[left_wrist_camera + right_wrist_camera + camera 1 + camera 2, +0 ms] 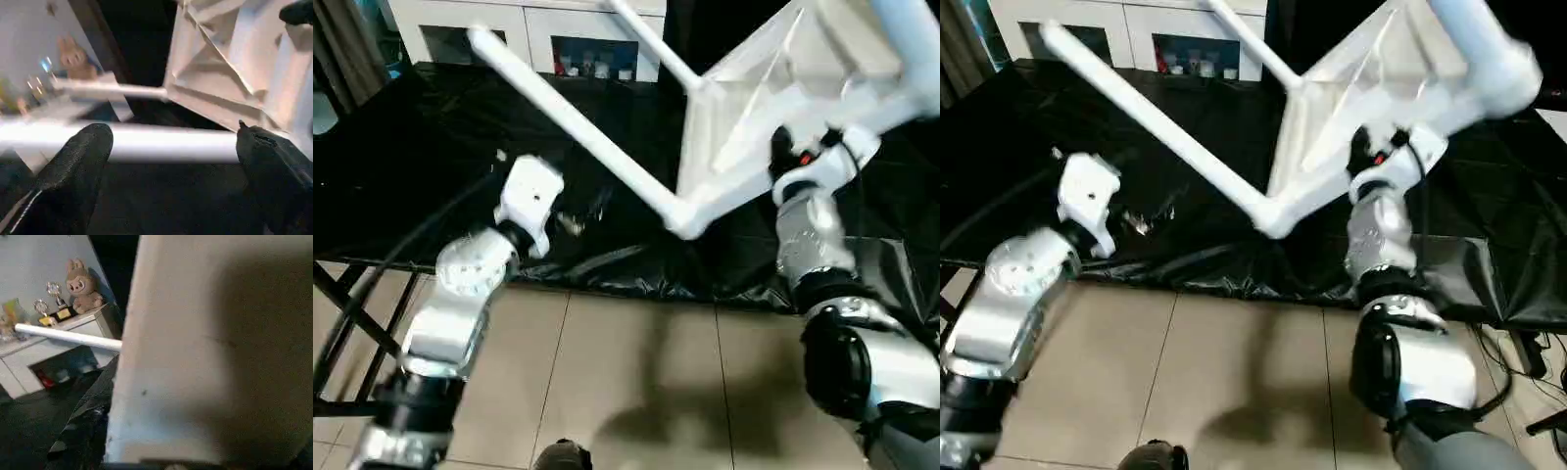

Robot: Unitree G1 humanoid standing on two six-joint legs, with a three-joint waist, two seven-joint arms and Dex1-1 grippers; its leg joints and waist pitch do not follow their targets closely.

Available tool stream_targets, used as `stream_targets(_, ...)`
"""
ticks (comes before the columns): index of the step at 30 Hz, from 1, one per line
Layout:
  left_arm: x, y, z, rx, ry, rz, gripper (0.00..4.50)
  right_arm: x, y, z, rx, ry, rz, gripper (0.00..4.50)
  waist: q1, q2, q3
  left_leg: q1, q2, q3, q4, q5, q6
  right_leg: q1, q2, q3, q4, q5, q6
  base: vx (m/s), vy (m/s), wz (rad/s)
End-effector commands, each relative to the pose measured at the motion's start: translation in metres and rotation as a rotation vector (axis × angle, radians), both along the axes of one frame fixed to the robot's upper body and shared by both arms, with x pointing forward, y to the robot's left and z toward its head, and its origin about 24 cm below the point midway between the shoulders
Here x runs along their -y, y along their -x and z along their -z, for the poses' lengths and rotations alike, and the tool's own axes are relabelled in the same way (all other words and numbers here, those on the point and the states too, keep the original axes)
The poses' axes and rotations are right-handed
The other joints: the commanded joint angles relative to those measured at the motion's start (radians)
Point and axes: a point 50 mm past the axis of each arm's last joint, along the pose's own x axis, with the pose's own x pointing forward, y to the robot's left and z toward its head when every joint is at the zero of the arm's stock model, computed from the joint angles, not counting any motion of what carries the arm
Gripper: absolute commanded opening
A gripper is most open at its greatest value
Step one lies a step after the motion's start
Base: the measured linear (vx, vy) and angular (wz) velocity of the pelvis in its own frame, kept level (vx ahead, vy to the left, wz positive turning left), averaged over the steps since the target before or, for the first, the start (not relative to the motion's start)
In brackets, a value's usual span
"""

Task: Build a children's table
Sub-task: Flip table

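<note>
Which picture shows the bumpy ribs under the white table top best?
The left wrist view: the white plastic tabletop's ribbed underside sits close, its ribs plain. Both eye views show the tilted top from farther off. The right wrist view has a plain white face, no ribs.

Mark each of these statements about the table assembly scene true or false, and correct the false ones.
1. The tabletop lies flat on the floor. False: it is tilted up, held at its edge by the right end effector.
2. Legs are already attached to the tabletop. True: legs stick out from its corners.
3. The left end effector is clamped on a leg. False: its fingers stand open, the leg beyond them.
4. A black sheet covers the work surface. True.
</note>
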Motion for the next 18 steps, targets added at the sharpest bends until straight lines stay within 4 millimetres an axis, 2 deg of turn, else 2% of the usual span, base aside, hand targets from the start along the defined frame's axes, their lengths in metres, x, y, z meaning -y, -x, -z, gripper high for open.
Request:
stream_targets(1, 0.003, 0.001, -0.011, 0.059, -0.024, 0.025, 4.5, 0.006, 0.002, 0.007, -0.066, 0.173, 0.005, 2.02, -0.013, 0.003, -0.077, 0.059, 0.043, -0.024, -0.067, -0.217, -0.069, 0.002, -0.043, 0.021, -0.063, 0.05, -0.153, 0.0, 0.0, 0.0)
stream_targets(6, 0.01, 0.003, -0.032, 0.202, -0.143, 0.078, 4.5, 0.005, 0.0, -0.002, -0.076, 0.298, 0.007, 2.02, -0.014, 0.001, -0.076, 0.058, 0.044, -0.024, -0.067, -0.225, -0.07, 0.001, -0.042, 0.022, -0.064, 0.039, -0.148, 0.0, 0.0, 0.0)
stream_targets(13, 0.018, 0.002, -0.049, 0.302, -0.28, 0.136, 4.5, -0.002, -0.003, -0.006, -0.09, 0.41, -0.044, 2.01, -0.015, -0.001, -0.076, 0.057, 0.043, -0.024, -0.065, -0.215, -0.078, 0.001, -0.042, 0.022, -0.062, 0.047, -0.15, 0.0, 0.0, 0.0)
stream_targets(15, 0.021, -0.002, -0.063, 0.365, -0.347, 0.138, 4.5, -0.004, -0.004, -0.008, -0.108, 0.467, -0.049, 2.0, -0.017, 0.001, -0.076, 0.058, 0.042, -0.024, -0.064, -0.209, -0.081, 0.001, -0.04, 0.022, -0.059, 0.06, -0.157, 0.0, 0.0, 0.0)
stream_targets(18, 0.021, -0.004, -0.066, 0.388, -0.369, 0.122, 4.5, -0.005, -0.004, -0.008, -0.109, 0.467, -0.05, 1.99, -0.02, 0.0, -0.076, 0.057, 0.043, -0.024, -0.065, -0.218, -0.086, 0.003, -0.042, 0.023, -0.058, 0.065, -0.159, 0.0, 0.0, 0.0)
